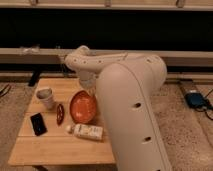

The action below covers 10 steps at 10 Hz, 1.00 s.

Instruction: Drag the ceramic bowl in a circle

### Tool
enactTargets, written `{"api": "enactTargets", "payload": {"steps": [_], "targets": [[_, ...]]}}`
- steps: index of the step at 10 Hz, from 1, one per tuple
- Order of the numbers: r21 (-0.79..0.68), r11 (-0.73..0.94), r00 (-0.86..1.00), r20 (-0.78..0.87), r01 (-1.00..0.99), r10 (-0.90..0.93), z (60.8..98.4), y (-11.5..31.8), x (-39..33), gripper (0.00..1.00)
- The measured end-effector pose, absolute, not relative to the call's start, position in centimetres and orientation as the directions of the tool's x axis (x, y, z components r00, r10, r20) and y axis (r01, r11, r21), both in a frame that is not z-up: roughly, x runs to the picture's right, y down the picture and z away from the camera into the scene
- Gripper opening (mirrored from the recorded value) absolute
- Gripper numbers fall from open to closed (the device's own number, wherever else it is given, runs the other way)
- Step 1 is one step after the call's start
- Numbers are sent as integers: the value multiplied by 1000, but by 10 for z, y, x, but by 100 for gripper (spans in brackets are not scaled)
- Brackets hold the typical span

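Where a thick white robot arm (131, 107) rises from the near right and folds back down over a small wooden table (55, 150), its gripper (90, 91) meets the far right edge of the ceramic bowl (82, 107). The gripper sits low, right at the bowl's rim and partly behind the arm's own bulk. It is closed, but whether it actually has hold of the rim cannot be told.

The ceramic bowl is wide, round and shallow, glazed orange-red with a darker rim. It appears tipped, its inside facing towards the viewer. It stands near the table's middle and is the largest item there.

To the left of the bowl, just beside it, a slim dark red object (60, 114) lies lengthwise from far to near. Further left and a little farther back stands a pale grey-white cup (45, 97), upright. Near the left edge, closer to the viewer, a flat black rectangular object (38, 124) lies on the wood. Just in front of the bowl, a pale bottle (87, 131) lies on its side, its cap pointing left.

Behind the table runs a long pale ledge (30, 54) below a dark wall. On the floor at the far right rests a blue object (196, 99).
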State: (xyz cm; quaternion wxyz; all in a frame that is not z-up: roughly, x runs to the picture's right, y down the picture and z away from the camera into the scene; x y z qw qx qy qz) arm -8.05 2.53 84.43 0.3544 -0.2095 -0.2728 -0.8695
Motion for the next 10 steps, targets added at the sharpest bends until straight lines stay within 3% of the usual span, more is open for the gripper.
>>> {"api": "enactTargets", "payload": {"steps": [3, 6, 10], "targets": [[215, -622, -623, 538, 753, -568, 862, -2, -83, 0], [12, -591, -508, 525, 806, -682, 882, -32, -66, 0], [-106, -551, -415, 546, 828, -728, 890, -40, -33, 0]]}}
